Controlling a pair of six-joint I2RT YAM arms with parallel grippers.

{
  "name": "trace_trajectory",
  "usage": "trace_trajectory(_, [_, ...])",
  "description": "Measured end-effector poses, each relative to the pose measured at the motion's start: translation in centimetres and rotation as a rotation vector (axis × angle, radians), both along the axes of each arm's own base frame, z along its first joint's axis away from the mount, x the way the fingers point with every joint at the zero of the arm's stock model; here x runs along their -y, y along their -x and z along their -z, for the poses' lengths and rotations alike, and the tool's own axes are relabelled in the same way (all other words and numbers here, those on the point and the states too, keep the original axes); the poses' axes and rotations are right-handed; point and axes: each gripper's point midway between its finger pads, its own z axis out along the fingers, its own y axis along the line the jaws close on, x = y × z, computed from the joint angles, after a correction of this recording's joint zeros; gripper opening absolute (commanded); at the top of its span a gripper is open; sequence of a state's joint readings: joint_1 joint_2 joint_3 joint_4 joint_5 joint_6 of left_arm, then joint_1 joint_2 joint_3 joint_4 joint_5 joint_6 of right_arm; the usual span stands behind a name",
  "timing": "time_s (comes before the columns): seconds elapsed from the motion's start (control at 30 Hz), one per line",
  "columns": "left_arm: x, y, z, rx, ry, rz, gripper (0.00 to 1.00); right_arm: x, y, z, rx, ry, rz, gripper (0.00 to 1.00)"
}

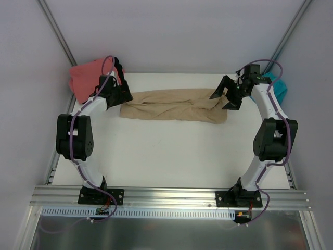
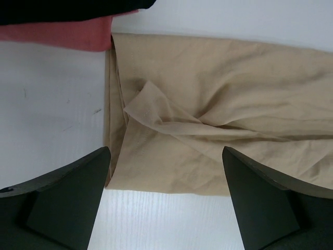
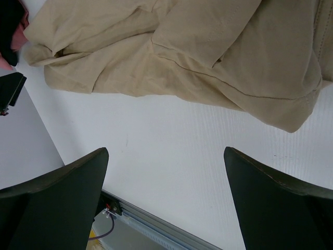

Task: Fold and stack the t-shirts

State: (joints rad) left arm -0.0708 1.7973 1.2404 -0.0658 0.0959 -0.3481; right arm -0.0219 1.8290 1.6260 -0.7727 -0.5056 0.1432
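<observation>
The tan t-shirt [image 1: 174,105] lies as a long, wrinkled folded band across the back of the white table. My left gripper [image 1: 125,96] is open and empty over its left end; in the left wrist view the tan t-shirt [image 2: 218,99] fills the space ahead of the gripper [image 2: 165,156]. My right gripper [image 1: 222,99] is open and empty over the shirt's right end; in the right wrist view the gripper [image 3: 165,156] frames bare table, with the tan t-shirt [image 3: 208,47] just beyond. The coral-pink t-shirt [image 1: 86,78] lies back left, with black cloth [image 2: 73,8] on it. The teal t-shirt [image 1: 279,88] lies back right.
White table [image 1: 166,151] with grey walls at the back and sides. An aluminium rail [image 1: 171,195] carrying both arm bases runs along the near edge. The coral-pink shirt [image 2: 57,34] touches the tan shirt's left end.
</observation>
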Motion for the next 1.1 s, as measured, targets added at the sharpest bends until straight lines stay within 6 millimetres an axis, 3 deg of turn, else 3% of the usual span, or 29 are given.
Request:
trace_trajectory(0.3, [0.1,-1.6,-0.3,0.024,0.007,-0.008,0.88,0.0,0.5,0.0,-0.02,0.003,-0.007,1.0])
trace_trajectory(0.7, [0.0,-2.9,2.0,-0.015,0.007,-0.028,0.84,0.4,1.0,-0.1,-0.032,0.014,-0.015,0.99])
trace_trajectory(0.8, [-0.1,-2.9,2.0,-0.017,0.009,-0.038,0.65,0.4,1.1,-0.1,-0.037,0.015,-0.015,0.99])
trace_trajectory(0.83, [-0.1,-2.8,2.0,-0.019,0.011,-0.039,0.45,0.4,1.1,-0.1,-0.037,0.015,-0.015,0.99])
trace_trajectory(0.93, [0.0,-2.8,2.0,-0.022,0.016,-0.045,0.04,0.4,1.1,-0.1,-0.039,0.015,-0.014,1.0])
trace_trajectory(0.97, [0.0,-2.8,2.0,-0.022,0.017,-0.047,0.0,0.4,1.1,-0.1,-0.039,0.015,-0.014,0.99])
trace_trajectory(1.1, [-0.2,-2.9,2.0,-0.024,0.016,-0.049,0.0,0.4,1.1,-0.1,-0.039,0.014,-0.014,0.99])
